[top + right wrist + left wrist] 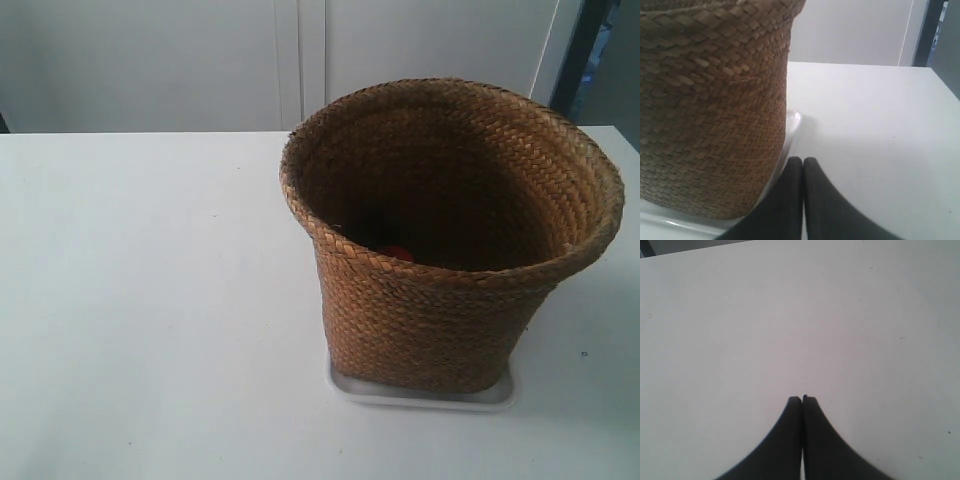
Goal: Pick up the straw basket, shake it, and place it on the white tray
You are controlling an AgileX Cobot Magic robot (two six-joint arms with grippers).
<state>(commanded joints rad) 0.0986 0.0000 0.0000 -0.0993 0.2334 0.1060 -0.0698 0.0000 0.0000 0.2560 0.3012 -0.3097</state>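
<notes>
On the flat white worktop [150,300], toward four o'clock in the exterior view, the large round brown woven-straw basket [440,300] stood upright on the shallow white plastic rectangular tray [420,398]. The left end effector [802,399] was pressed together over bare worktop. The right end effector [803,160] was pressed together, empty, just beside the basket's base. A small red object [396,253] lay inside the basket.

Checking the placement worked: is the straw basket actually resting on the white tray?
Touching. The exterior view shows the straw basket seated inside the white tray rim, with no gap; the right wrist view agrees.
</notes>
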